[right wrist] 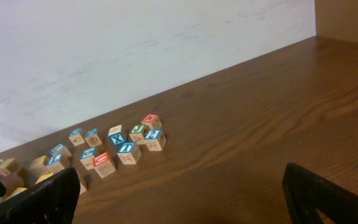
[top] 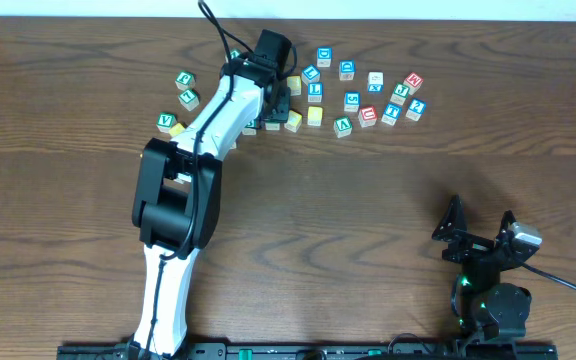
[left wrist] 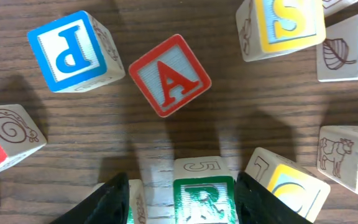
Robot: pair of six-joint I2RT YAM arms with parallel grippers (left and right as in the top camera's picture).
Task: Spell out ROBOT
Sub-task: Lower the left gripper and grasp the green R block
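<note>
Progress: nothing laid. No row stands on the bench (left wrist: pixel 185 134); the cubes lie scattered, and all five letters remain to be placed. Step in hand, by my judgement: taking the green R cube (left wrist: pixel 204 198). My left claw (left wrist: pixel 182 186) is part open and straddles it, right finger just beside, left finger apart, so nothing is grasped. My right claw (right wrist: pixel 182 202) gapes wide, empty.

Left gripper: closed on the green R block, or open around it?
Open. In the left wrist view the left gripper straddles the green R block, and a gap shows on one side of the block.
</note>
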